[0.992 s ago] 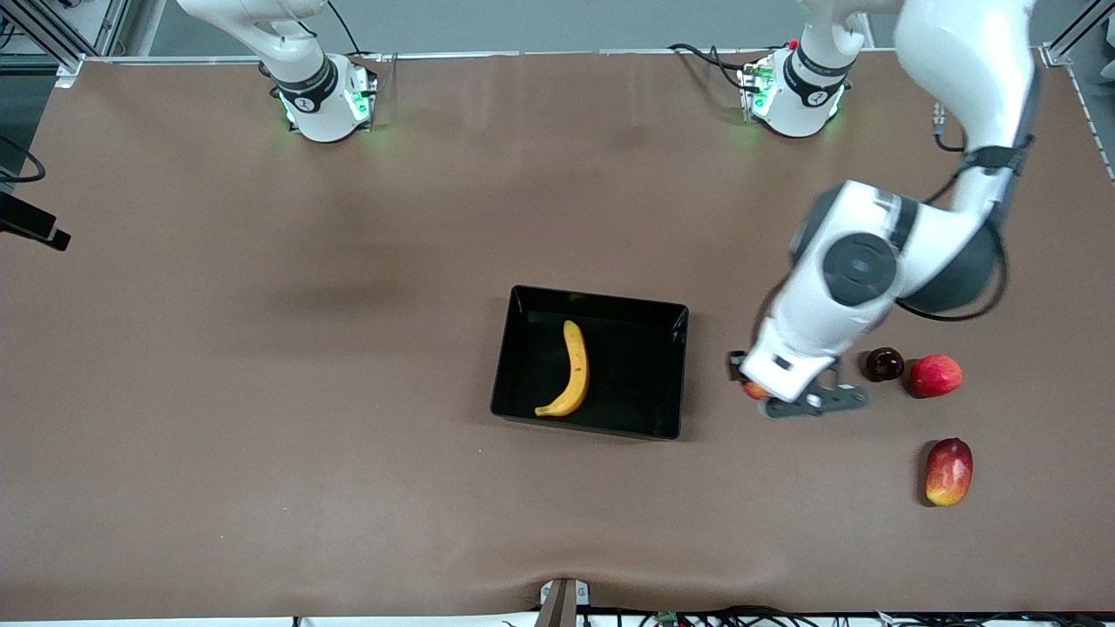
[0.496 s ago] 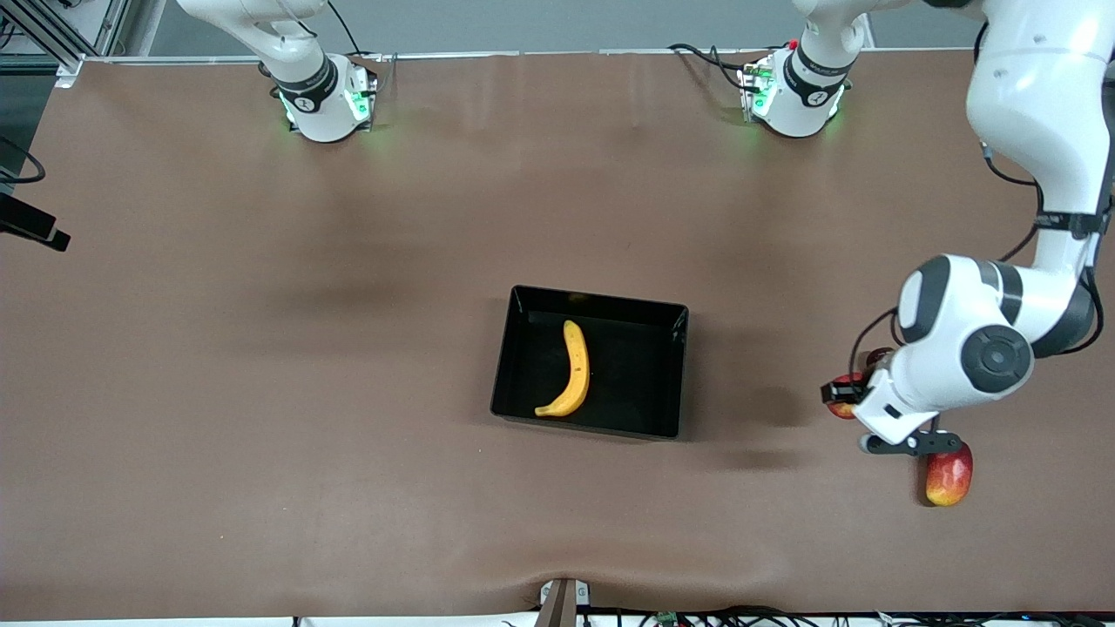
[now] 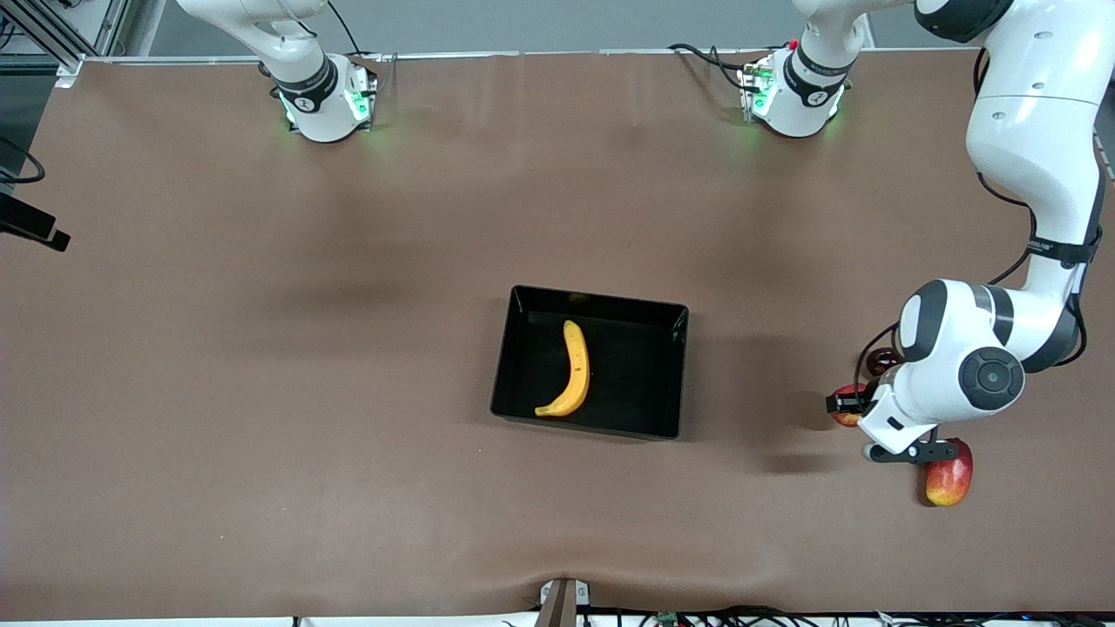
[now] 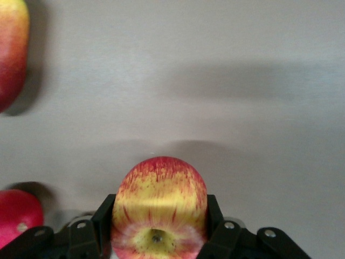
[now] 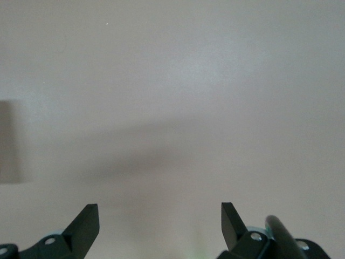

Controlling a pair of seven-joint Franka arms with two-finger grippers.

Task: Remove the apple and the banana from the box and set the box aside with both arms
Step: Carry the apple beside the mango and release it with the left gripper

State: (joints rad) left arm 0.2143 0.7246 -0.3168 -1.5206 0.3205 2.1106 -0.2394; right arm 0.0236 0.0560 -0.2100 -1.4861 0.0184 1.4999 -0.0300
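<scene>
Two white arms [image 3: 1032, 113] with grey-black joint rings, black cables, green-lit bases [image 3: 788, 91].

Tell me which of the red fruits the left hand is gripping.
The small apple, yellow-streaked with a dimpled top, clamped in the left hand. The oblong mango and plain red fruit lie free on the table.

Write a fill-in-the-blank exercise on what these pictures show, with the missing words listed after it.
1. The banana lies inside the black ____.
2. The left gripper is shut on the ____.
3. The right gripper has its fingers ____ above bare table.
4. The mango lies toward the ____ arm's end of the table.

Missing words: box; apple; open; left
</scene>
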